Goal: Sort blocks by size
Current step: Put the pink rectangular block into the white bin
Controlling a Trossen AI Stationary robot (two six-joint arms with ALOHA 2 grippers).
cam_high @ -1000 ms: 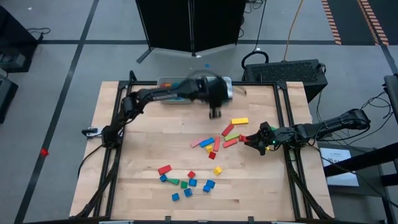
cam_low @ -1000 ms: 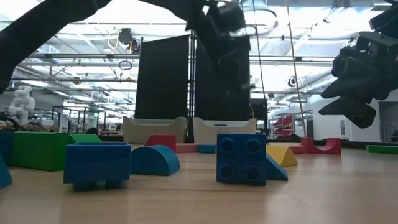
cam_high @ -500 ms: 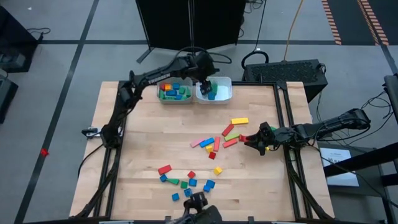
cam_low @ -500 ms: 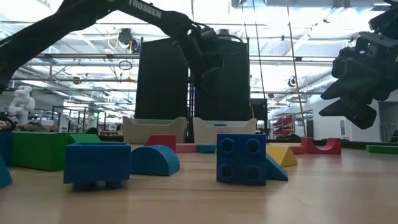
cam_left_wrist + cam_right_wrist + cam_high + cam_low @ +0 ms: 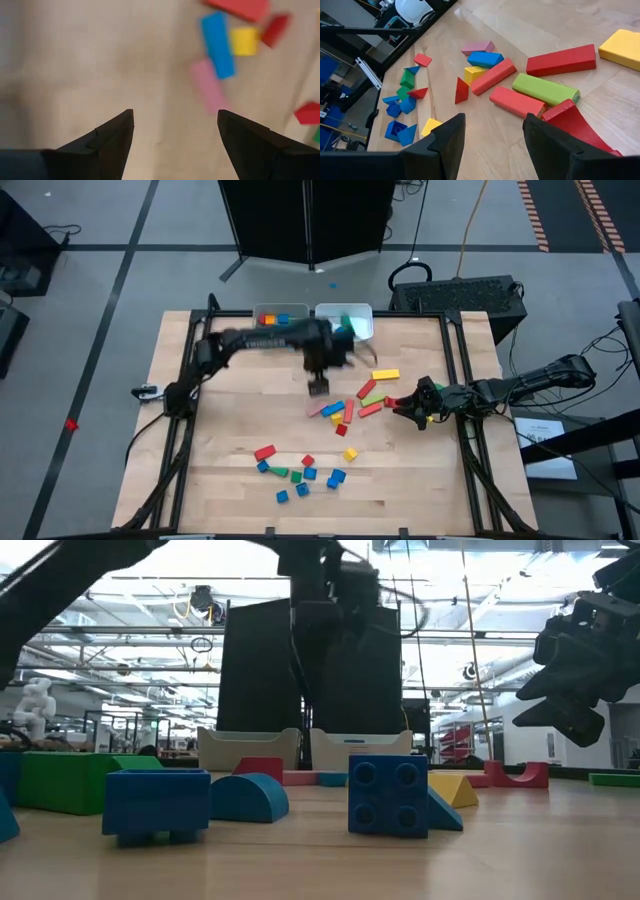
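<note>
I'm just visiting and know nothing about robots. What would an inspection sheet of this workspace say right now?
Surface: pale wooden table, mostly bare on its left.
Job's things: small coloured toy blocks in two loose groups, one mid-table, one near the front edge; more lie in two pale rectangular bins at the far edge.
Clutter: nothing seen.
Grippers: left tool open, empty, over bare wood beside a pink bar; right tool open, empty, by a red bar.
Cables: black cables on the floor behind.
Surroundings: grey floor, black cabinet.

Robotics lab / industrial hall: grey carpet floor, black partition panels, hazard-striped floor tape, open ceiling trusses, white humanoid robot in background.
</note>
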